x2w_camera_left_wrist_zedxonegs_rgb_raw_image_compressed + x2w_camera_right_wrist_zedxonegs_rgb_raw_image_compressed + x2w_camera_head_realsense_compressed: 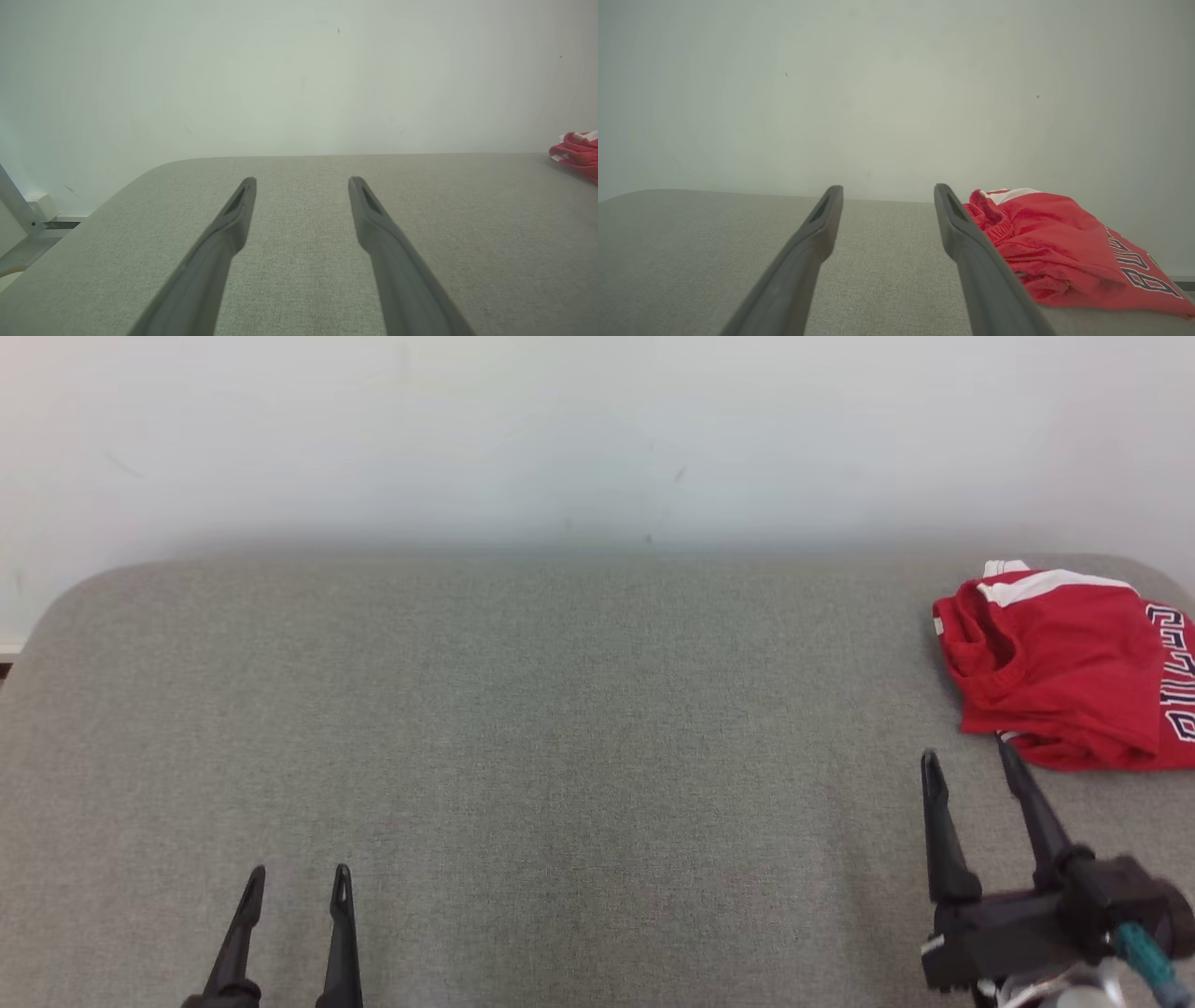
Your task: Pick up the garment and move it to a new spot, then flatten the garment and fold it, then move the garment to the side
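Note:
The garment [1064,663] is a red piece of clothing with white stripes and dark lettering, lying bunched at the far right of the grey padded table [560,728]. It also shows at the right edge of the left wrist view as the garment [577,151] and as the garment [1059,247] in the right wrist view. My right gripper [971,761] stands open just in front of the garment's near edge, its right fingertip close to the cloth, nothing between the fingers. My left gripper [299,875] is open at the lower left, far from the garment.
A pale wall [597,429] rises right behind the table's far edge. The table's corners are rounded; its left end drops off near a metal frame [18,205] and a white skirting.

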